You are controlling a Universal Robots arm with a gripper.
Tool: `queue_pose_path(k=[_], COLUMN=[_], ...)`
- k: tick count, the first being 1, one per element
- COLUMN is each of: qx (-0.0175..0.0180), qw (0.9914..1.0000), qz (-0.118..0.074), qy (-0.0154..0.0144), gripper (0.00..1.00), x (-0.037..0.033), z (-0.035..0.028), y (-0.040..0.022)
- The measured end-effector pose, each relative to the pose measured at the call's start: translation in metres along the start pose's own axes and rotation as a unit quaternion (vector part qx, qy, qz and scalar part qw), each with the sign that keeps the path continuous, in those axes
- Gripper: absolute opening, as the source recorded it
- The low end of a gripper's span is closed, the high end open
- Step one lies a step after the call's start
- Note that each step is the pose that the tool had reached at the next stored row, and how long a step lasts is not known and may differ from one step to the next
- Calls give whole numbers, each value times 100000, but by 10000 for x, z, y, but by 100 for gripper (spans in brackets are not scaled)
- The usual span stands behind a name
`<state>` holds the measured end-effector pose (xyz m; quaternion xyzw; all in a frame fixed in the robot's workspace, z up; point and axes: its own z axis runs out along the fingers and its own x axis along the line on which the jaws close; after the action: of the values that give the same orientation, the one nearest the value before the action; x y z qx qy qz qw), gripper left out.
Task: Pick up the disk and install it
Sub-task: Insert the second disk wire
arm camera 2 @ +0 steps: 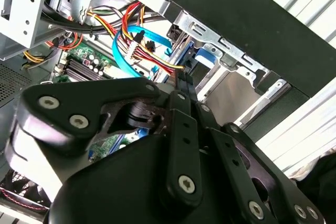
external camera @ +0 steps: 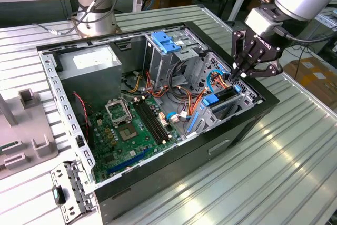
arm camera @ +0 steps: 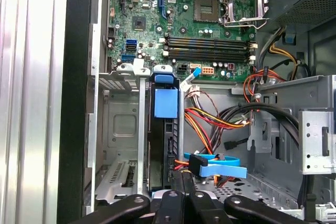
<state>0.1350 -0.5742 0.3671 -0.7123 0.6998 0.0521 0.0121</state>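
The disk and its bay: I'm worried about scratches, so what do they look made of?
The disk shows a dark, matte edge, likely metal, with a glossy blue plastic tab. The bay looks like bare, dull grey sheet steel with punched holes and folded edges.

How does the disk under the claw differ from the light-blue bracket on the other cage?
The disk stands on edge, sunk in its bay; the bracket lies flat atop its cage. The disk is dark with blue trim; the bracket is all light blue, no drive. The claw is at the disk, apart from the bracket. Both show blue plastic.
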Motion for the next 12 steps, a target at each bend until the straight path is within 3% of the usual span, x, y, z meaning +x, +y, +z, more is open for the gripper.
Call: queue_pose_path(k=[4,5,6,12], qx=[0,0,-1,-2], qw=[100000,100000,100000,100000], qz=[1,2,1,-7], qy=[1,2,3,7], gripper=[36,36,42,42], x=[0,0,0,-29], z=[0,0,0,2], y=[1,1,1,-9])
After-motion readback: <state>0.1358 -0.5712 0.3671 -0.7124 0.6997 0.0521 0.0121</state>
